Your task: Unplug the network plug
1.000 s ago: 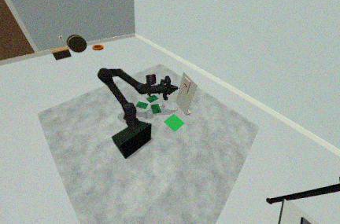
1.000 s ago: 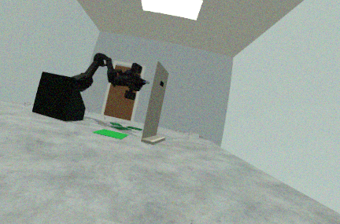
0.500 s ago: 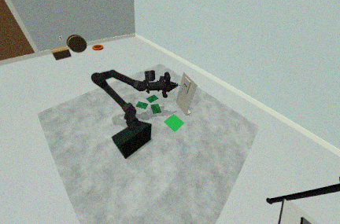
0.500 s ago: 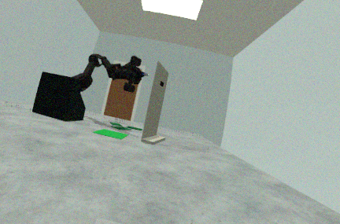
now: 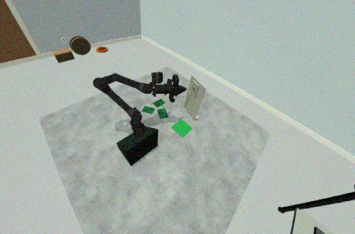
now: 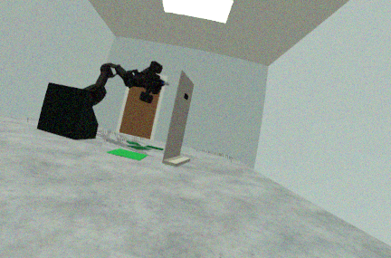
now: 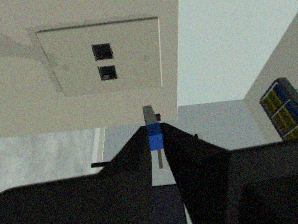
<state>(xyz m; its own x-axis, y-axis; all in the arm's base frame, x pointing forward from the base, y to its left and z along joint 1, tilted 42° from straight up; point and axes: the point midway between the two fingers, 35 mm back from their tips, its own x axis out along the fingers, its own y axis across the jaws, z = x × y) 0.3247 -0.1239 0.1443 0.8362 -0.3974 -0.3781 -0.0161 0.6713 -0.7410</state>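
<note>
Left to right from the top view. Black block [image 5: 144, 150] [image 6: 68, 111] sits center-left of frame and carries your arm [image 5: 117, 78] [image 6: 109, 71]; the arm reaches over the dark green patches [image 5: 148, 110] [image 6: 155, 148] toward the panel. I read those as not your target: duller and separate from the bright one.

Gripper [image 5: 182, 89] [image 6: 164, 83] [image 7: 153, 130] is pinched on the plug [image 7: 156, 141] [image 6: 166, 83], fingers nearly together because the body is thin. Plug nose points forward, past the fingertips, so the grip probably suits a straight pull. Plug's out: exterior view has air between it and the panel. Too small to make out in the top view.

Bright green square [image 5: 182, 128] [image 6: 128, 154] lies flat on the surface [image 5: 164, 190] [image 6: 181, 209] [image 7: 55, 160], near the panel's foot. Take it as your drop spot; short carry from here.

Panel [image 5: 193, 103] [image 6: 176, 123] [image 7: 170, 60] stands upright on its foot, both openings, upper [image 7: 102, 51] and lower [image 7: 107, 73], facing you so the plug exits toward the arm.

Next, I'd back off more, then lower over the square. Keep the squeeze until the plug is down: small grip area, it could twist. Then open and lift clear.
</note>
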